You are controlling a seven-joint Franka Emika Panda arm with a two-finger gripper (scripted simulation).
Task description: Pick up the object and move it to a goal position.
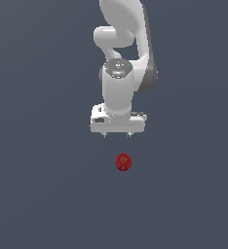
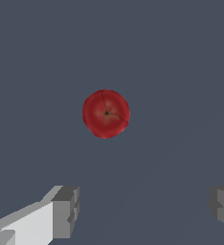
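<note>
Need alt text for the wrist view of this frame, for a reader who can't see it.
A small dark red apple lies alone on a plain grey-blue surface, untouched. The hand is open, its two grey fingertips spread wide and short of the apple.

A flat, uniform slate-grey surface (image 1: 38, 194) fills the whole background under even, soft light.

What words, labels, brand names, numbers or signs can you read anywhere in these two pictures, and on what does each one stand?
None can be read.
The white arm bears no legible lettering; the dark patches on its hand are too small and blurred to tell.
The red apple shows only dark lines, no text.
The grey ground is blank.
</note>
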